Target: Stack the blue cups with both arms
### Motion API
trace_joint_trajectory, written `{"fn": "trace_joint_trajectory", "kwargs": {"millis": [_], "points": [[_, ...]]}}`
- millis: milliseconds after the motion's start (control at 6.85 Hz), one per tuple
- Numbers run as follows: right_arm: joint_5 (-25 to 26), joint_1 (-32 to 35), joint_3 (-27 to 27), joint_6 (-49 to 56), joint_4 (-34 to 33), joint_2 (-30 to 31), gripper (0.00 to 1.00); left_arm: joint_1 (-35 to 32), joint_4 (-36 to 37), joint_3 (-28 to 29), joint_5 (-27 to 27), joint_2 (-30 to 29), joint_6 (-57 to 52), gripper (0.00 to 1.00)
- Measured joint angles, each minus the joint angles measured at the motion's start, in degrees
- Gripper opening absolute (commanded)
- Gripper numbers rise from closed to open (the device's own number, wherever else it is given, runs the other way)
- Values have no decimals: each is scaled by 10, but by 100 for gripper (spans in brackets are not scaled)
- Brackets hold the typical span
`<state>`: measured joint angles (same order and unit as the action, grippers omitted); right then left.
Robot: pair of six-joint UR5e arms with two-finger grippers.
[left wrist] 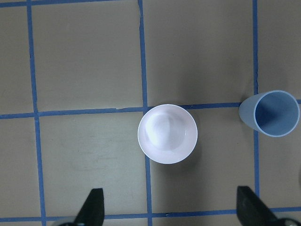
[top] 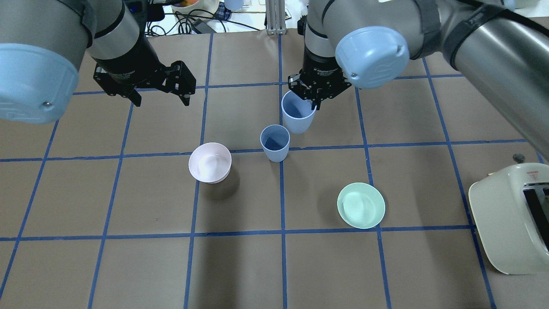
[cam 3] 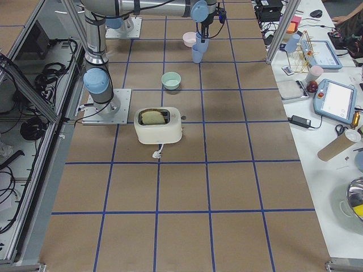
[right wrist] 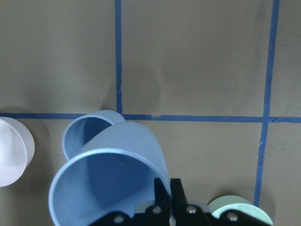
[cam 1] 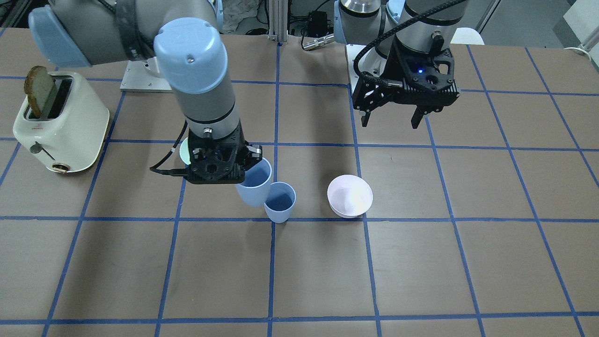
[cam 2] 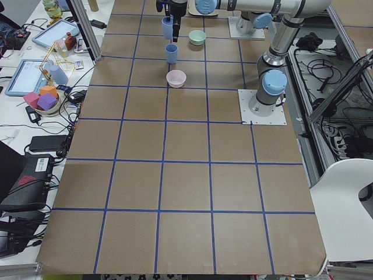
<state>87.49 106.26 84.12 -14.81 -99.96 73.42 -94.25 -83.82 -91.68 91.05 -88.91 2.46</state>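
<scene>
My right gripper (top: 312,99) is shut on the rim of one blue cup (top: 297,113) and holds it lifted and slightly tilted. This gripper (cam 1: 252,156) and its cup (cam 1: 255,186) also show in the front view. The second blue cup (top: 275,142) stands upright on the table, just beside and below the held one (right wrist: 108,179). It shows in the front view (cam 1: 281,202) and the left wrist view (left wrist: 275,113) too. My left gripper (top: 158,95) is open and empty, hovering above the pink bowl (left wrist: 167,133), apart from both cups.
The pink bowl (top: 210,162) sits to the left of the standing cup. A mint-green bowl (top: 360,205) sits nearer the robot on the right. A cream toaster (cam 1: 61,121) with a slice of bread stands at the robot's far right. Blue tape lines grid the brown table.
</scene>
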Motion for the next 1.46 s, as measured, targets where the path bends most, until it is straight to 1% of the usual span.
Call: {"fn": "trace_joint_trajectory", "kwargs": {"millis": [292, 584, 1022, 1315, 1461], "points": [[-6, 29, 2, -27, -2, -11, 0, 0, 0, -1, 0, 1, -1, 100], [-8, 35, 6, -31, -7, -15, 0, 0, 0, -1, 0, 1, -1, 100], [-6, 35, 8, -32, -33, -32, 0, 1, -1, -2, 0, 2, -1, 100], [-3, 35, 9, -32, -38, -42, 80, 2, -2, -4, 1, 4, -2, 100], [-3, 35, 10, -33, -38, -49, 100, 2, -1, -4, 0, 4, -2, 100]]}}
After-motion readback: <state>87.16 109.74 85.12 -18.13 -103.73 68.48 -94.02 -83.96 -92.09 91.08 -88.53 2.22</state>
